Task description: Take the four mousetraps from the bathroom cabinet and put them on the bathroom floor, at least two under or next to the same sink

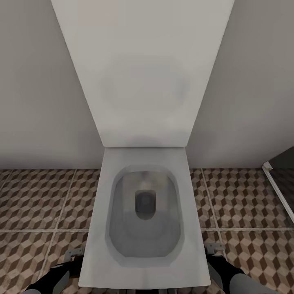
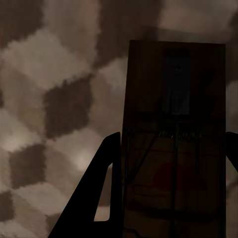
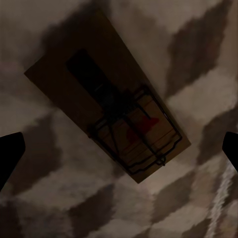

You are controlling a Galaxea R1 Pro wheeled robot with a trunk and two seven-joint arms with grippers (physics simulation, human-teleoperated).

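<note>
Mousetraps show in both wrist views: one mousetrap (image 2: 173,144) stands tall in the right half of the left wrist view, its lower end flanked by the dark fingers (image 2: 94,198) of the left gripper (image 2: 171,198), which look closed on its sides; the other mousetrap (image 3: 106,116) lies slantwise across the middle of the right wrist view, flat on the bathroom floor (image 3: 198,99) as far as I can judge, with the right gripper's (image 3: 119,151) two fingertips (image 3: 10,153) far apart at the left and right edges and touching nothing.

In the head view a white toilet (image 1: 145,228) takes the middle of the frame, its lid raised against the pale wall (image 1: 36,81); cube-patterned tiles spread to either side, and the two arms reach down at the lower left and lower right corners, where the grippers are too dark and small to read.

The step in hand looks like setting traps down on the tiles; the right one seems released, the left one seems yet to be let go; next the left jaws would need to spread and both arms lift clear. Whether this spot serves the sink condition cannot be told; the toilet bowl sits between the arms and crowds any inward move; a dark panel edge (image 1: 277,192) stands at the right edge.
</note>
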